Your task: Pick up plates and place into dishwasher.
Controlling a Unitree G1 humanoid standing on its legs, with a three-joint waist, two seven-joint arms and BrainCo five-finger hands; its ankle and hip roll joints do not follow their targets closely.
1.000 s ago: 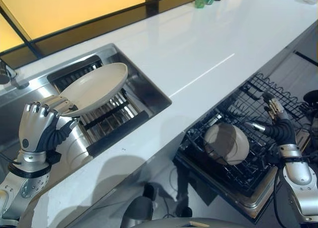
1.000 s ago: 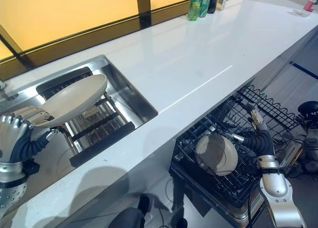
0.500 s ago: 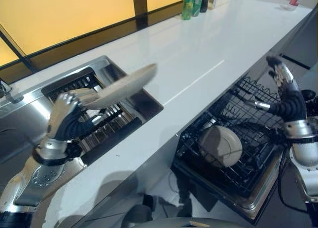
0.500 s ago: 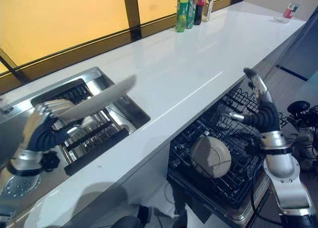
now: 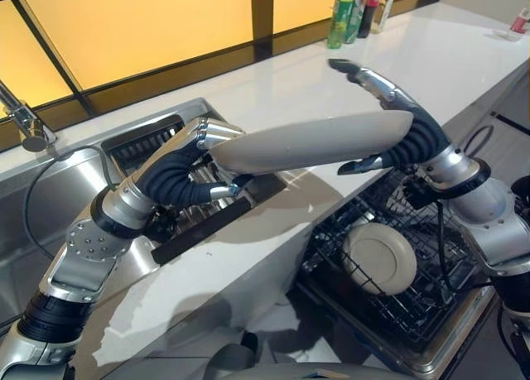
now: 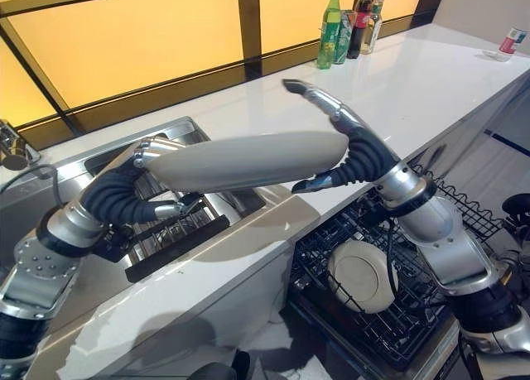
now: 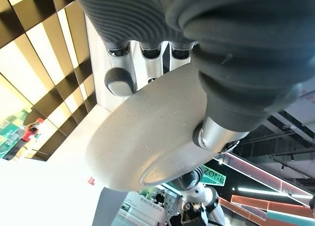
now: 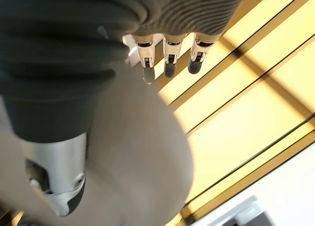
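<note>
sink [image 5: 50, 190] cut off, rack [image 5: 431, 314] partly hidden

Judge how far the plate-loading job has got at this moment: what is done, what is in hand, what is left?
Done: one plate already sits in the dishwasher rack. In hand: a second plate is held over the counter edge, the left hand gripping one end, the right hand open against the other. Left: lowering this plate into the rack.

A plate [image 5: 310, 140] spans between both hands above the counter [image 5: 464, 57], dishwasher rack [image 5: 397, 281] below.
</note>
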